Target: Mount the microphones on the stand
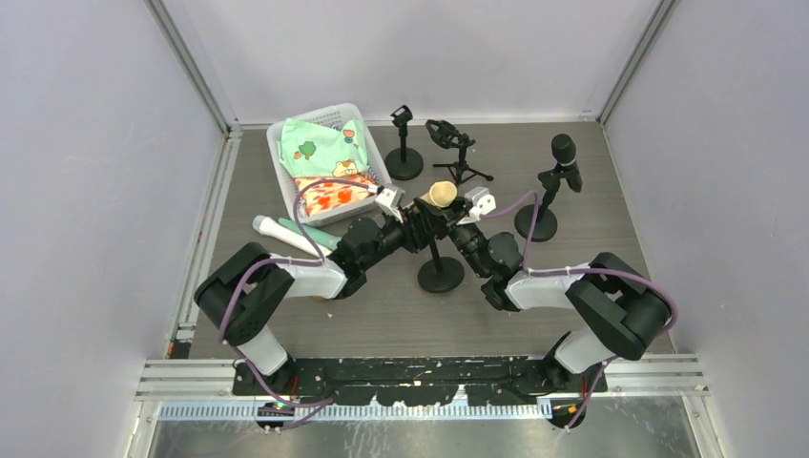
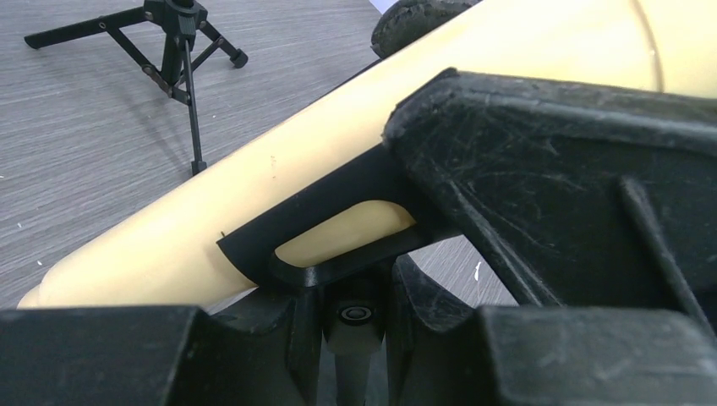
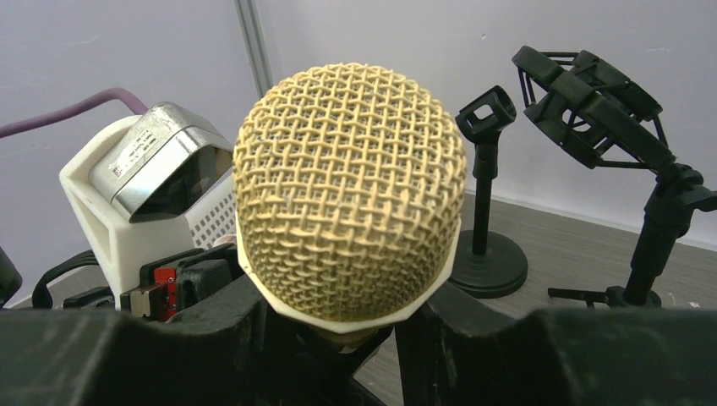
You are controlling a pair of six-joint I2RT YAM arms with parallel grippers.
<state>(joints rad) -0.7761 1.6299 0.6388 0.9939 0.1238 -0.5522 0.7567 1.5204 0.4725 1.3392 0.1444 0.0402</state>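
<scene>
From above, the two arms meet over the centre stand (image 1: 441,272) and cover most of its post. The left gripper (image 1: 423,223) and right gripper (image 1: 456,219) are too crowded there to tell how their fingers stand. Only the head of the cream microphone (image 1: 441,194) shows between them, above the stand's round base. The black microphone (image 1: 565,153) sits upright in the right-hand stand (image 1: 536,224). The white microphone (image 1: 274,228) and mint green microphone (image 1: 307,235) lie side by side on the table (image 1: 572,258), partly under the left arm and just in front of the basket (image 1: 286,186). An empty clip stand (image 1: 404,153) and a tripod stand (image 1: 456,153) wait at the back.

The left wrist view is mostly filled with black plastic. The left gripper's fingers are drawn together on the centre stand's stem, just below its clip (image 2: 330,194). The microphone's smooth cream body runs slantwise through that clip, and its upper-right end is cut off. What the big scratched block on the right belongs to is unclear.

In the right wrist view the woven cream mesh head rises between the right gripper's fingers, which clamp the body below it. That body is hidden. The left wrist camera (image 3: 139,194) sits just beside it.
</scene>
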